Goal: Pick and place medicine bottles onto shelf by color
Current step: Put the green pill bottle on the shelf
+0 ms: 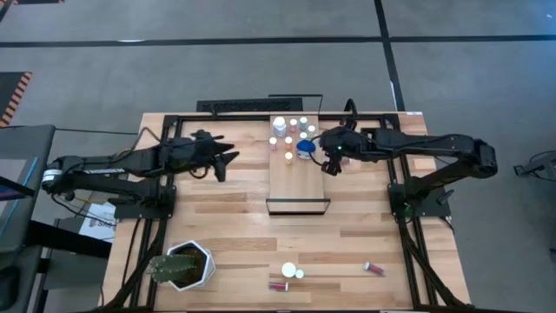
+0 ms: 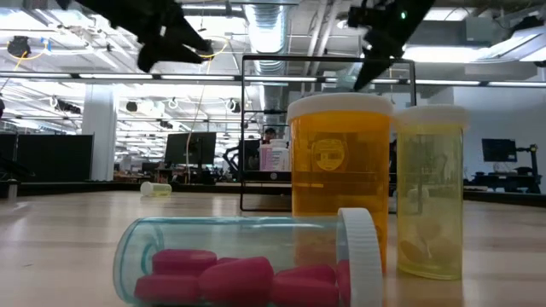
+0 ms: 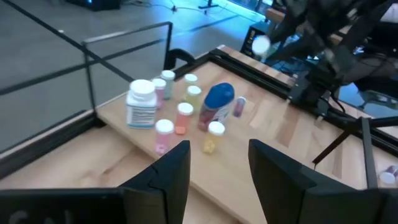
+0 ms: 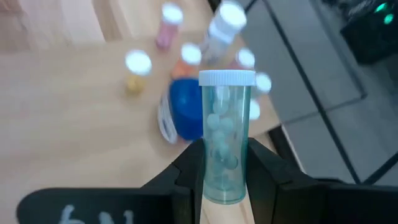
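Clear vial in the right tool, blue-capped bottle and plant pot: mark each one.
Clear vial point(image 4: 221, 137): right wrist view, mid-body, between the tool's fingers.
Blue-capped bottle point(image 3: 217, 96): left wrist view, on its blue cap.
Plant pot point(image 1: 201, 265): high view, on its white rim.

Grey floor point(image 1: 261, 69) all round the wooden table point(image 1: 226, 217), crossed by dark lines; one runs along at 12 o'clock, another slants off toward 1 o'clock. Striped hazard marking point(image 1: 17, 94) at 10 o'clock. Black power strip point(image 1: 256, 106) at the table's 12 o'clock edge. Potted plant point(image 1: 184, 266) at 7 o'clock. Low view: open hall, ceiling ducts point(image 2: 264, 21), strip lights point(image 2: 102, 77), white column point(image 2: 99, 132), dark monitors point(image 2: 192, 149) on distant desks.
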{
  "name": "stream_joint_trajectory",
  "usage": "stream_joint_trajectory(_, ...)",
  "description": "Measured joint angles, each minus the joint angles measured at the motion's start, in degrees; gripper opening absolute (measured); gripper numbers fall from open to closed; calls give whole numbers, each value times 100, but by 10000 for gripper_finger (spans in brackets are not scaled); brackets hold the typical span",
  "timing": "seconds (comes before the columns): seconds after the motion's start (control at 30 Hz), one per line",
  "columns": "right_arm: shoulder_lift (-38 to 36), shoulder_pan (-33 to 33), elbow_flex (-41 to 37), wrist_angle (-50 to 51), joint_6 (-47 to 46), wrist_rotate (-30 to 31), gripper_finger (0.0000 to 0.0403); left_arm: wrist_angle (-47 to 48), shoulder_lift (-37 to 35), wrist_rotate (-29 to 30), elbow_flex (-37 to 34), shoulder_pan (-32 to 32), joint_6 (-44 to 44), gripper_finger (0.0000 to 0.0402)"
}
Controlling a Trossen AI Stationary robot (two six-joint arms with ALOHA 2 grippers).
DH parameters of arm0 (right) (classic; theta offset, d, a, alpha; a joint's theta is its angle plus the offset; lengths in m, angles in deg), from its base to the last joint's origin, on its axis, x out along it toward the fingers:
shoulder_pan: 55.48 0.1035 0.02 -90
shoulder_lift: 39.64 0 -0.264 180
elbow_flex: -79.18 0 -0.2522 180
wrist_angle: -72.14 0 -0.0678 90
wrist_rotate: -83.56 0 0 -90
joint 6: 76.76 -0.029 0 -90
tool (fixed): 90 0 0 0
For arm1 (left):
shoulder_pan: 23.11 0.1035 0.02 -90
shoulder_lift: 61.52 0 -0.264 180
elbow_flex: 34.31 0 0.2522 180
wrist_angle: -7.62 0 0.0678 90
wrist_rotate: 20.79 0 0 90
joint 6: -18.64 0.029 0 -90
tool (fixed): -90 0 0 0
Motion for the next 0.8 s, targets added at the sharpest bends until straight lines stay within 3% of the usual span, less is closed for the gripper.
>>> stream_joint_trajectory(0.17, 4, 423, 264, -256, -28, 386, 102, -819, 601, -315, 0, 0, 428, 149)
stream_joint_trajectory(0.53, 488, 1162, 287, -1612, 136, 532, 102, -2540, 1326, -1157, 0, -168, 2685, 149)
stream_joint_trajectory(0.8, 1404, 1375, 865, -1950, 779, 534, 102, -2701, 1407, -1486, 4, -277, 2840, 149)
